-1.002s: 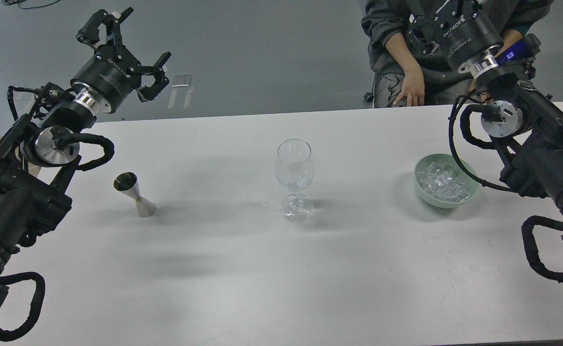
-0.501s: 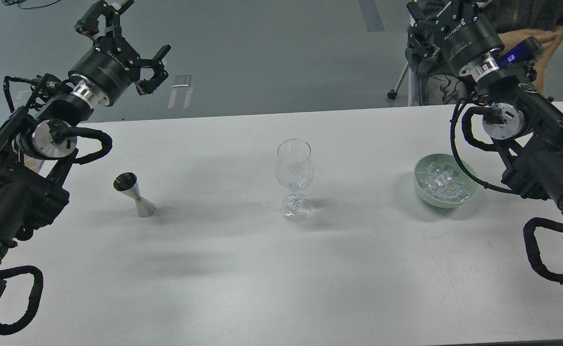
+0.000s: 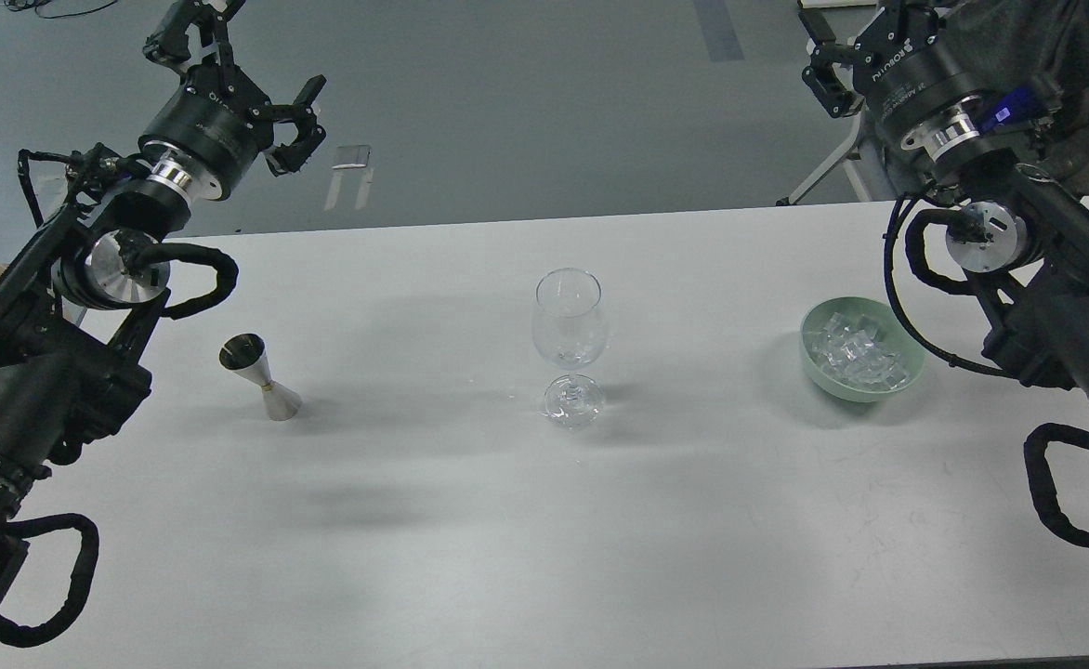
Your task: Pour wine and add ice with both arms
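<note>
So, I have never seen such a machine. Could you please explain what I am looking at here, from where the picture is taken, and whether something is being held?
The picture is taken from the robot's own head, looking down at a white table. The two black jointed things are its arms. The left gripper is raised above the far edge with fingers spread, holding nothing. The right gripper is partly cut off at the top, so its state is unclear. On the table stand a metal measuring cup, an empty wine glass and a green bowl of ice. Nothing is touched.
</note>
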### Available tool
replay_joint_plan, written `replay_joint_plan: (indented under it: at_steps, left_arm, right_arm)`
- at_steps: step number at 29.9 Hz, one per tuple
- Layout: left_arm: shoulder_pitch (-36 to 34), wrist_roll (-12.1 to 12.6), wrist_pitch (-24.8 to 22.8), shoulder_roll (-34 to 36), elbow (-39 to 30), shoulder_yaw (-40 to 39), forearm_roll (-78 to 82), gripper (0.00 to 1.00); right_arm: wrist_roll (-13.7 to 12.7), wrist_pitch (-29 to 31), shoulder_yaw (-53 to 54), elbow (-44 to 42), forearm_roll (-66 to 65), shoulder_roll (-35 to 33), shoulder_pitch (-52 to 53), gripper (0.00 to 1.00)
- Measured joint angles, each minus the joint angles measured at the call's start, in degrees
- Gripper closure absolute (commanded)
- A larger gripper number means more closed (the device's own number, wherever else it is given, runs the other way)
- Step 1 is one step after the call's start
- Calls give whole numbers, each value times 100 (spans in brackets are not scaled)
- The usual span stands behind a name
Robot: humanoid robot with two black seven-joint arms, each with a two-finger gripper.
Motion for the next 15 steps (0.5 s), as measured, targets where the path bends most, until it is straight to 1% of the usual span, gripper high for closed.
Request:
replay_joint_plan:
  at_steps: [3,15]
  left_arm:
    - [0,-31,-69,35,-9,1,216,2]
    - [51,-33,-26,22,-251,-44,300,0]
  right_arm:
    - [-11,0,-35,56,-13,1,0,0]
    - [-14,0,-34,82,-9,12,-6,0]
